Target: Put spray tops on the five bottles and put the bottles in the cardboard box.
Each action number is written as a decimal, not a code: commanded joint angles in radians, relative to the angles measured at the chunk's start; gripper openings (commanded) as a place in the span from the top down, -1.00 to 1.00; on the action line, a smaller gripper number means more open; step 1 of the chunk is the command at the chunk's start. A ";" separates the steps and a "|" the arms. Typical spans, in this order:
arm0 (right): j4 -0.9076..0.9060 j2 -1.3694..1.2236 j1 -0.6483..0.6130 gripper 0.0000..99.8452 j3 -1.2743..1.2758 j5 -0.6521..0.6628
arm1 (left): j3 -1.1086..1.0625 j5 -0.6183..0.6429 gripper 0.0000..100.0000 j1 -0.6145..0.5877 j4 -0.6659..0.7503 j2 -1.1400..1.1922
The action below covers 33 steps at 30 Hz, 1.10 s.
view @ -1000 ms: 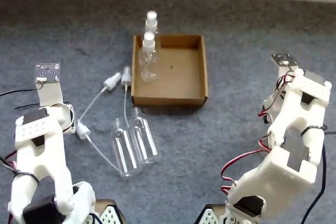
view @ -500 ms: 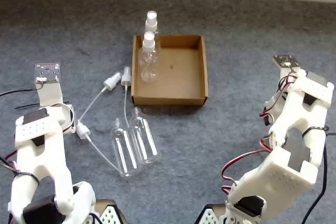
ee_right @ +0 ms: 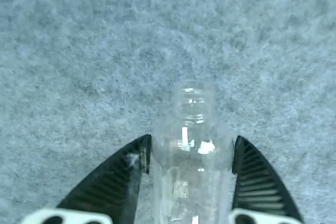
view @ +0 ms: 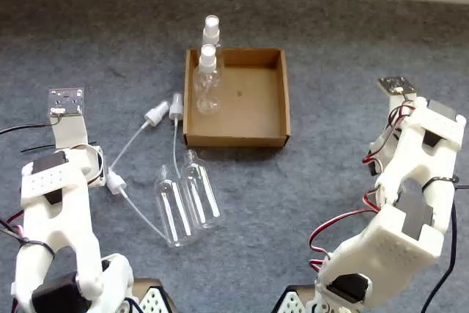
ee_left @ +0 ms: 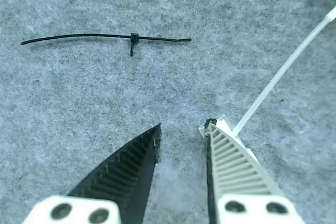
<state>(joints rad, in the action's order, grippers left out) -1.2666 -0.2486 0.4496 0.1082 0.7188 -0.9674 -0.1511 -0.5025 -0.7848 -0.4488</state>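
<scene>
**benchrat:** Where's everything sitting right now?

**so101_fan:** Big stuff first. It's a grey desk with an arm down each side and the box in the middle. One capped bottle stands inside against the box wall. A second capped bottle is at the rear corner, and I can't tell if it's inside or just behind. Two bare bottles lie touching each other near the box front. The right hand is closing on the fifth bottle, jaws either side of its shoulders, with the neck open and sticking out past them.

**benchrat:** And the tops?

**so101_fan:** All three are loose on the desk: a pair by the box's side and the nearest top by the left arm. The left hand is spread with nothing in it, and that top's head is right beside its pale jaw. There's a black tie lying farther off.

**benchrat:** So how'd you cap it?

**so101_fan:** My guess is to close the right hand's grip below the neck and hold the bottle steady. Pinch the nearest top by its head, not the bendy tube. Then thread the tube tip into the neck first and seat the head square.
</scene>
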 commanded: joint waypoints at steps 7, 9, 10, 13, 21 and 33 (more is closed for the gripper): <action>-0.004 -0.015 0.004 0.57 -0.025 0.035 | 0.004 0.000 0.72 0.013 0.009 -0.008; -0.004 -0.028 0.012 0.57 -0.025 0.038 | 0.004 0.000 0.72 0.013 0.009 -0.008; -0.004 -0.033 0.013 0.58 -0.025 0.040 | 0.004 0.000 0.72 0.013 0.009 -0.008; -0.004 -0.038 0.022 0.65 -0.025 0.040 | 0.004 0.000 0.72 0.013 0.009 -0.008; -0.013 0.062 0.019 0.99 -0.099 -0.008 | 0.113 -0.002 0.72 0.025 0.008 -0.007; 0.028 0.561 -0.206 0.99 0.122 -0.245 | 0.788 -0.029 0.72 0.219 -0.433 0.282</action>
<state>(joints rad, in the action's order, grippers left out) -1.2727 0.1596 0.3237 0.1588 0.5209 -0.4611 -0.1511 -0.3552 -1.0779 -0.3368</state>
